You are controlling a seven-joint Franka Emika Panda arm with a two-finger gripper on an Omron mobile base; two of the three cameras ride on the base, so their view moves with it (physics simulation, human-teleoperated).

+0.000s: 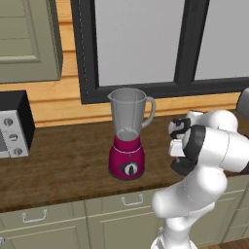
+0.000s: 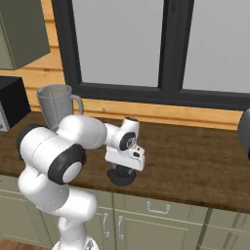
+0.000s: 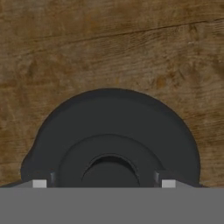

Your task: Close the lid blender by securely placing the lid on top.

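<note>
The lid, a flat black disc with a raised centre knob, lies on the wooden counter near its front edge. My gripper hangs straight down just over it, open, with a fingertip on each side of the raised centre. Whether the fingers touch the lid I cannot tell. The blender stands uncovered to the left, a clear grey jar on a magenta-red base. In the right base view its jar shows behind my arm.
A black-and-silver boxy appliance with knobs sits at the counter's far left. A dark object is cut off at the right edge. A window runs behind the counter. Cabinet drawers lie below.
</note>
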